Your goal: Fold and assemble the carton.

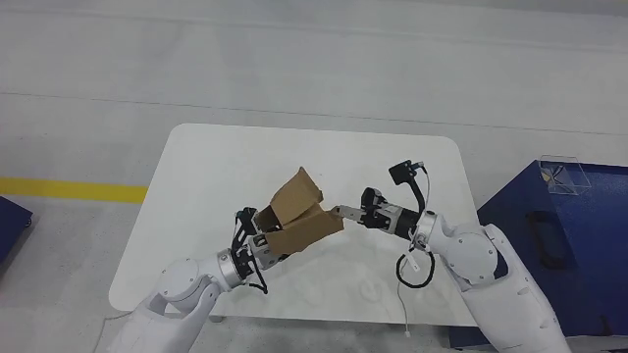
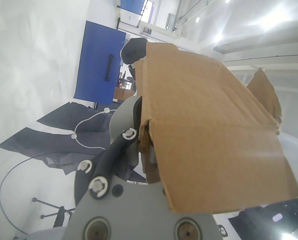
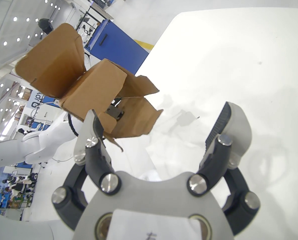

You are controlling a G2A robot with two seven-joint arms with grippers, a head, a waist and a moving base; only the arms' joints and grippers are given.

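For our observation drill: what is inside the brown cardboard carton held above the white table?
Through the open end of the brown cardboard carton, a grey part of the left gripper shows, clamped on a wall. Flaps hide the rest of the inside.

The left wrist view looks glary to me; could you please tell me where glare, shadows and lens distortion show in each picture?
Left wrist view: ceiling lights flare past the carton; right wrist view: faint shadows lie on the table beyond the open right pincer, and the table's edge looks bowed; top view: even light, no harsh glare.
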